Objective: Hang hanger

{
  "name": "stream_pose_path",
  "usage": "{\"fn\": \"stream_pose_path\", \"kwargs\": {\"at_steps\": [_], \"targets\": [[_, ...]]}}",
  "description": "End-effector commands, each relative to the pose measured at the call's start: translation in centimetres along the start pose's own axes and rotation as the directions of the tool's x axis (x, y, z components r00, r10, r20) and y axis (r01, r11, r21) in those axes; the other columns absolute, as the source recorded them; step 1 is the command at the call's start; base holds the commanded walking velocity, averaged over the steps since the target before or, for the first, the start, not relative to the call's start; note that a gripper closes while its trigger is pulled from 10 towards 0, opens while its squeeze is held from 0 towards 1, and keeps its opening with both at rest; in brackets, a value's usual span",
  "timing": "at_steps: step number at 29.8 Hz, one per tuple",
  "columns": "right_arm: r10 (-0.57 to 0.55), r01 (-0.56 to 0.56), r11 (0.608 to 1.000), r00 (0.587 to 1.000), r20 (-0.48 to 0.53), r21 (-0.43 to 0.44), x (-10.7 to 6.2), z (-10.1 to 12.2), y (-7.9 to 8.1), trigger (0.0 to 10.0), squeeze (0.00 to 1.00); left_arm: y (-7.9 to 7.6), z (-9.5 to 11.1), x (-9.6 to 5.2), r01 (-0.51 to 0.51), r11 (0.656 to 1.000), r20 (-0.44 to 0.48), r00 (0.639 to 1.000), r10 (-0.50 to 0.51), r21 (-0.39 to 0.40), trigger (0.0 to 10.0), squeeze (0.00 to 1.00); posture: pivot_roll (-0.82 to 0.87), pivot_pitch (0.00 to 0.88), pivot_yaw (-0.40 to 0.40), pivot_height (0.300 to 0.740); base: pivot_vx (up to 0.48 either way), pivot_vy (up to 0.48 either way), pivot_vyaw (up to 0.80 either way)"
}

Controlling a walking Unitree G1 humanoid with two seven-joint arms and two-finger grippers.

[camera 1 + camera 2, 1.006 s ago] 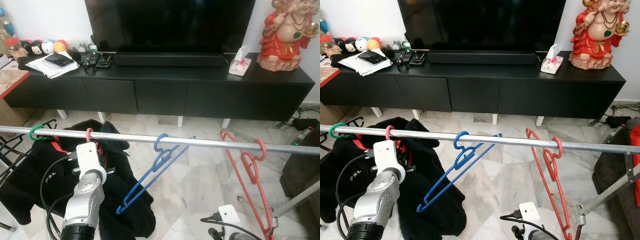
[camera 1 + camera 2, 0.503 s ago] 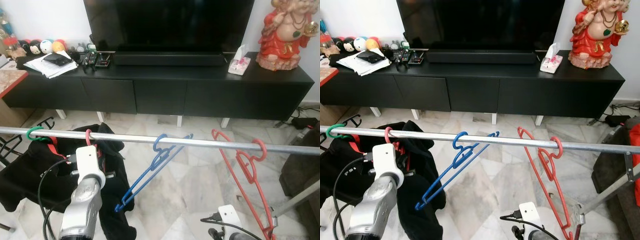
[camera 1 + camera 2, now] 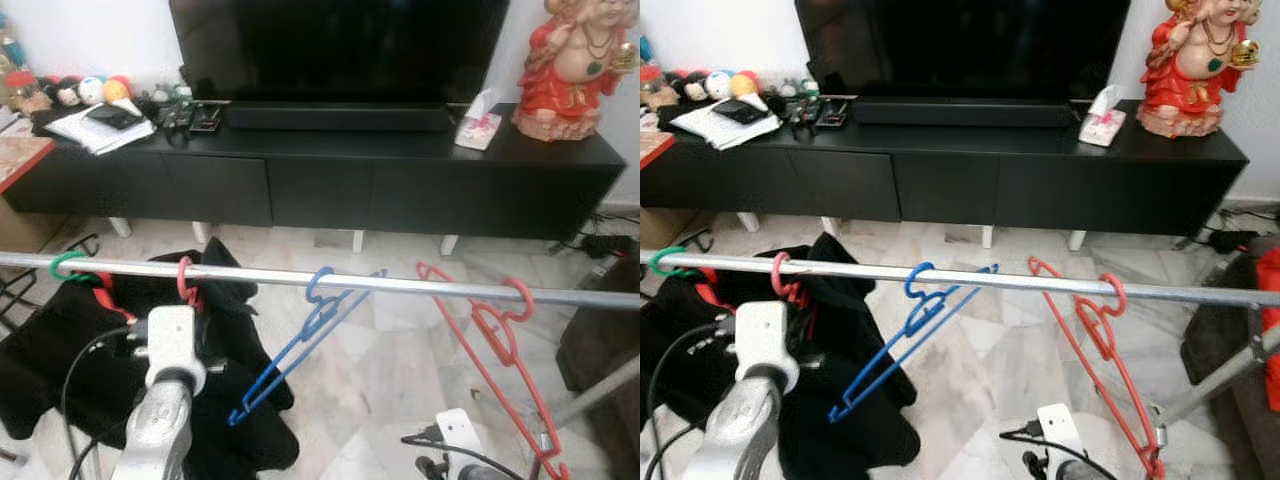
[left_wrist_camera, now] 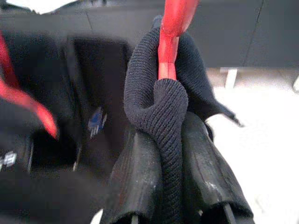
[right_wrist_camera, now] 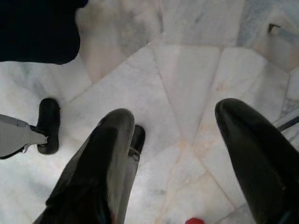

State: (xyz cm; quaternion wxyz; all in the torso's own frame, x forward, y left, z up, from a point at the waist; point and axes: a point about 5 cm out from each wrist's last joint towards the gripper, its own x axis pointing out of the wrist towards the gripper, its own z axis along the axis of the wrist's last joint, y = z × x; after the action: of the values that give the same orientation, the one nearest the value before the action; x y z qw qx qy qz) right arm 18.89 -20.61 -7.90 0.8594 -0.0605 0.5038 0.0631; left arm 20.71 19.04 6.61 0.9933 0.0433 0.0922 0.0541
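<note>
A silver rail [image 3: 400, 285] crosses the view. A red hanger's hook [image 3: 184, 280] sits over it at the left, and a black garment [image 3: 60, 350] hangs from this hanger. My left arm [image 3: 170, 340] reaches up just beneath that hook. In the left wrist view my left gripper [image 4: 170, 140] is shut on the garment's knit collar [image 4: 163, 107], which wraps the red hanger neck [image 4: 169, 42]. An empty blue hanger [image 3: 300, 345] and an empty red hanger [image 3: 505, 340] hang further right. My right gripper [image 5: 187, 135] is open, low over the marble floor.
A green hook [image 3: 62, 265] sits on the rail's left end. Behind the rail stands a long black TV cabinet [image 3: 400, 180] with a TV, a tissue box [image 3: 477, 130] and a red statue [image 3: 580, 60]. The rack's slanted leg [image 3: 590, 395] is at the lower right.
My left arm has moved a little with the garment still held. The black garment and the empty red hanger have swung slightly.
</note>
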Motion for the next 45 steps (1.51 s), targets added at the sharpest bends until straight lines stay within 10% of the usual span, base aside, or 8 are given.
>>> {"fn": "stream_pose_path", "kwargs": {"at_steps": [1, 13, 25, 37, 45], "targets": [[0.003, -0.003, 1.0, 1.0, 0.003, -0.013, 0.0, 0.1, 0.1, 10.0, 0.0, 0.3, -0.1, -0.7, 0.004, 0.999, 0.027, 1.0, -0.006, 0.044, 10.0, 0.0, -0.01, 0.002, 0.013, 0.74, 0.0, 0.0, 0.0], [0.007, -0.007, 1.0, 1.0, 0.003, -0.017, 0.0, 0.1, 0.1, 10.0, 0.0, 1.9, -6.6, -2.4, -0.063, 0.994, -0.225, 0.971, 0.081, 0.086, 10.0, 0.0, -0.01, 0.002, 0.011, 0.74, 0.0, 0.0, 0.0], [0.007, -0.007, 1.0, 1.0, 0.004, -0.012, 0.1, 0.1, 0.3, 10.0, 0.0, 3.2, -13.9, -2.0, -0.126, 0.99, -0.534, 0.833, 0.143, 0.069, 10.0, 0.0, -0.02, 0.0, 0.024, 0.74, 0.0, 0.0, 0.0], [0.005, -0.005, 1.0, 1.0, 0.004, -0.005, 0.1, -0.1, 0.3, 10.0, 0.0, 2.7, -16.6, -3.7, -0.106, 0.992, -0.642, 0.756, 0.127, 0.072, 10.0, 0.0, -0.04, 0.0, 0.034, 0.74, -0.06, 0.0, 0.0], [0.006, -0.006, 1.0, 1.0, 0.001, -0.004, 0.0, -0.2, 0.4, 10.0, 0.0, 2.5, -16.4, -3.2, -0.1, 0.992, -0.613, 0.78, 0.129, 0.082, 10.0, 0.0, -0.04, 0.0, 0.04, 0.74, -0.266, 0.0, 0.0]]}}
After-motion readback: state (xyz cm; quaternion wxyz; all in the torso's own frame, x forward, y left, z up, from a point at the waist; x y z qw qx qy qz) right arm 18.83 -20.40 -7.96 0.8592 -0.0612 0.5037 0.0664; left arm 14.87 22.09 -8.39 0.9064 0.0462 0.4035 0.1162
